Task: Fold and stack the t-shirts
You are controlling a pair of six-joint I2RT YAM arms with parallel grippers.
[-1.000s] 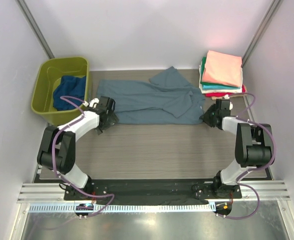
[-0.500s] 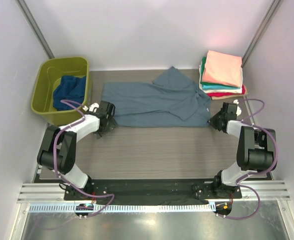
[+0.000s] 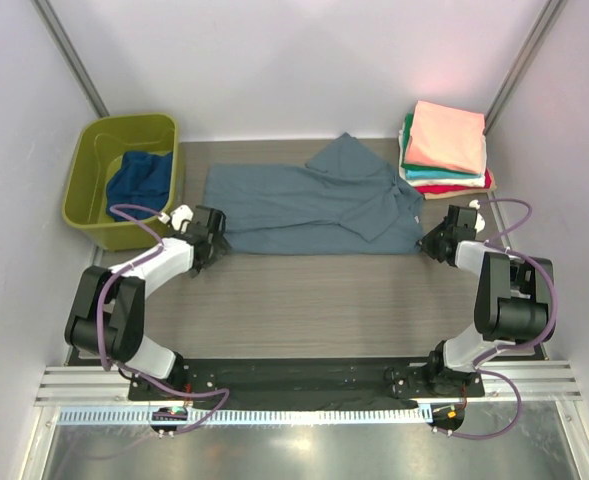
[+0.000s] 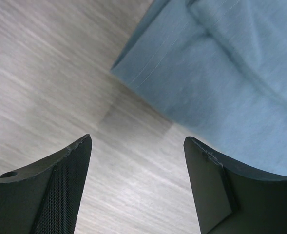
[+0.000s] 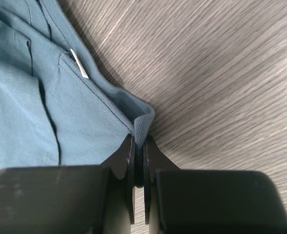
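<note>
**One end pinched, the other loose: watch the drag**

The grey-blue shirt (image 3: 314, 205) lies spread on the table (image 3: 314, 300). Its near corner starts just beside the olive tub (image 3: 94, 205), and it stretches away from the tub. One sleeve is flopped over the body at the end far from the tub.

Only that far end is held. Your right gripper (image 5: 139, 146) is clamped on a thin fold of the shirt's ribbed edge, with very little cloth between the pads. That bite could slip if you pull hard or sideways.

Your left gripper (image 4: 138, 146) sits at the tub end with its jaws apart over bare wood. The shirt's corner lies just ahead of the fingertips and to one side, not in the gap. Closing here would likely catch nothing, so move in over the hem first.

If the right arm lifts or hauls alone, the cloth will probably trail skewed and the flopped sleeve will bunch.

The folded stack (image 3: 444, 145) sits beyond the shirt's far end from the tub, close enough for a wide swing to knock it. A navy shirt (image 3: 139, 180) waits inside the tub.
</note>
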